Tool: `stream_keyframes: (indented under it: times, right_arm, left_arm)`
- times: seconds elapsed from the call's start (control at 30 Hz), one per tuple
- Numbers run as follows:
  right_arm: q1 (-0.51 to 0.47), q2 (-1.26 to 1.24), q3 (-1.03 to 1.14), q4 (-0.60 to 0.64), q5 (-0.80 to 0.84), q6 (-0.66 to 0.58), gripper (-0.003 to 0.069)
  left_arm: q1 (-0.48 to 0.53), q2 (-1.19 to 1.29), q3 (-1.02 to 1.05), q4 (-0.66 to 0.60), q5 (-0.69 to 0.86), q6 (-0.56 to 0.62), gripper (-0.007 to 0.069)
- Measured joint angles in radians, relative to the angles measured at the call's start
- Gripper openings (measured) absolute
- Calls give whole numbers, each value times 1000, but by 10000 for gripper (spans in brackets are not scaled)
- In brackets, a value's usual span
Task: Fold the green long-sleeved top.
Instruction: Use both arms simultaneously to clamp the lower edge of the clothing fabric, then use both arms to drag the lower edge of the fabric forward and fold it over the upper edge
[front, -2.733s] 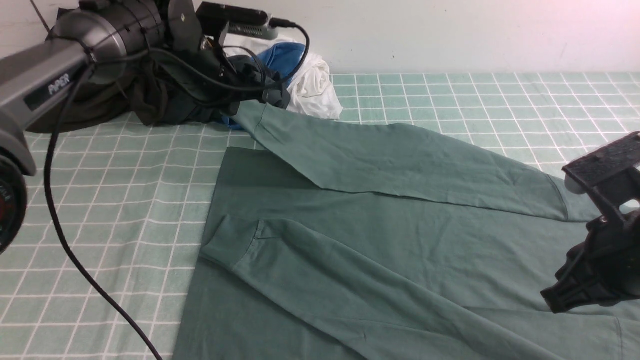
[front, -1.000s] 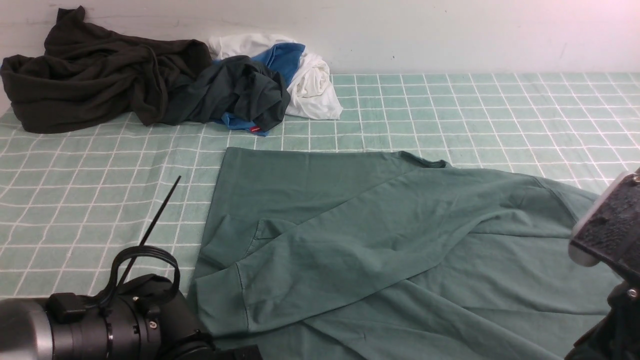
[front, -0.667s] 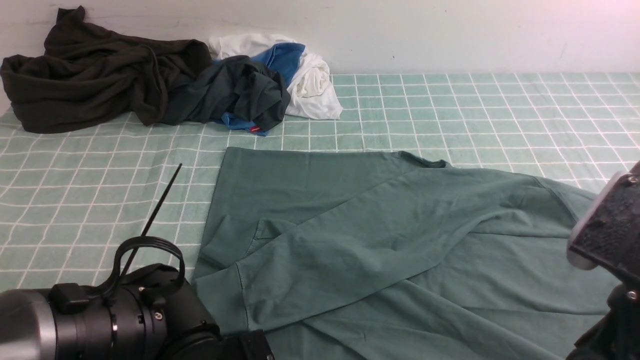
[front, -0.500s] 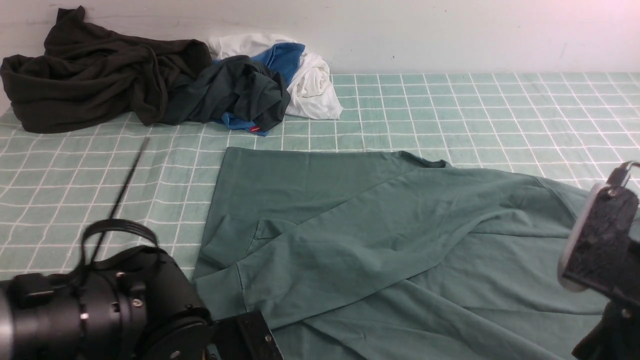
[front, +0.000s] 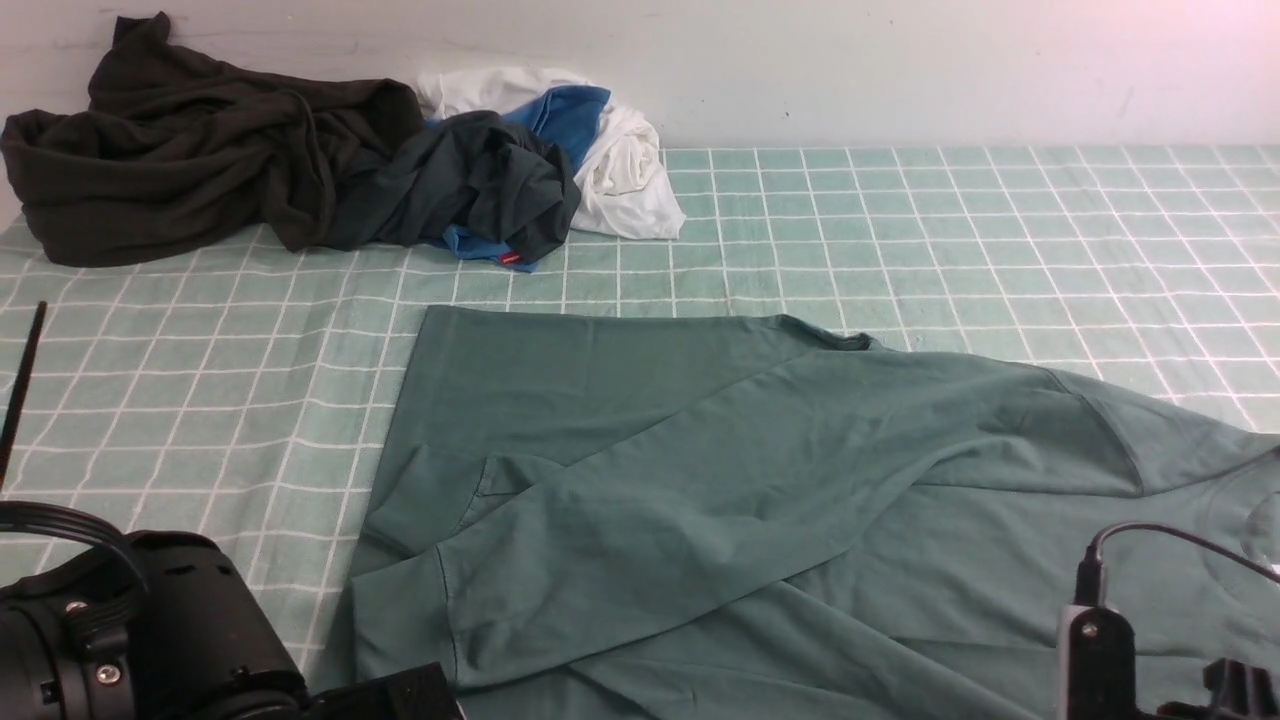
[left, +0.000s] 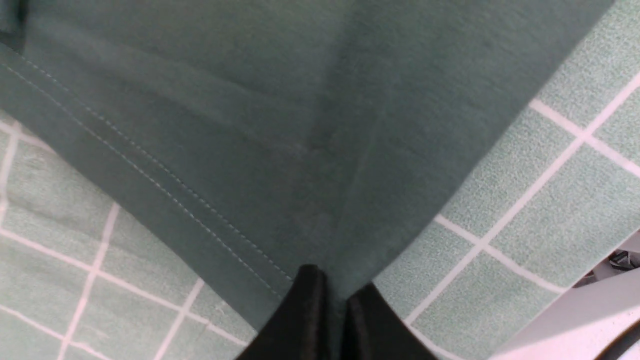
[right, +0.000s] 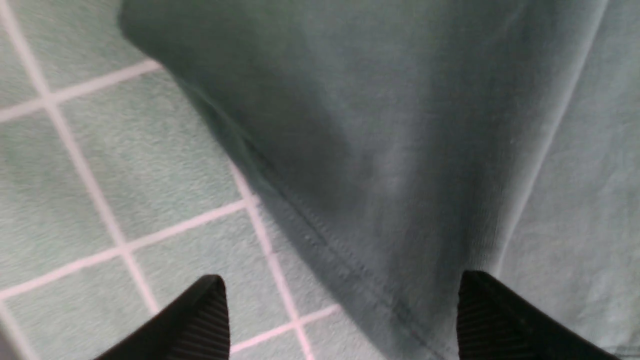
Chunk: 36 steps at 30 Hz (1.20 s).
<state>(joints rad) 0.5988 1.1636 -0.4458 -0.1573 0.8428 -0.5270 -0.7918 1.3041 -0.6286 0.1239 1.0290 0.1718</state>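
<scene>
- Task item: sage-green jersey long-sleeved top (front: 700, 480) lies flat on the near half of the mint grid-cloth counter (front: 950, 220). Long axis left–right, hem to my left, sleeves crossed over the body.
- Far left by the wall: crumpled blackish garment (front: 200, 170) and white-and-blue clothes heap (front: 610, 150), well apart from the top.
- Wrist views only: left pincer (left: 330, 305) pinched tight on the hemmed corner; right pincer (right: 340, 305) spread wide astride a stitched edge, gripping nothing.

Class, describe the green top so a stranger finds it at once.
On the checked cloth, nearer than the clothes pile by the wall, lies the green top, spread flat, sleeves folded across it. It alone is sage green; the pile is crumpled, dark, blue and white.
</scene>
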Motion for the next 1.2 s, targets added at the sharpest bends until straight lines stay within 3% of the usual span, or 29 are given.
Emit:
stream_keyframes:
  times: [0.2, 0.33, 0.5, 0.53, 0.57, 0.67, 0.9, 1.07, 1.17, 1.2]
  right_arm:
    - [0, 119, 0, -42, -72, 19, 525]
    - [1, 176, -7, -53, -66, 19, 454]
    - [7, 182, -9, -56, -66, 20, 246]
    - [7, 182, -9, -57, -66, 20, 246]
    - [7, 185, -10, -67, -74, 22, 151]
    - [7, 192, -33, -79, -71, 22, 31]
    - [7, 192, -173, -111, 78, 22, 16]
    - [-83, 202, -396, -175, 144, 13, 15]
    - [-202, 260, -552, -120, 87, -46, 15]
    - [-209, 266, -573, -113, 84, -52, 15]
  left_arm:
    - [0, 0, 0, 0, -28, -1, 9]
    - [0, 0, 0, 0, -36, -4, 9]
    - [0, 0, 0, 0, -36, -6, 9]
    - [0, 0, 0, 0, -36, -6, 9]
    - [0, 0, 0, 0, -36, -6, 9]
    - [0, 0, 0, 7, -36, -6, 9]
    - [6, 0, -24, 40, -13, -28, 10]
    - [131, 9, -209, 116, 16, -63, 17]
    - [272, 75, -391, 131, -11, -13, 18]
    - [272, 82, -404, 131, -11, -8, 18]
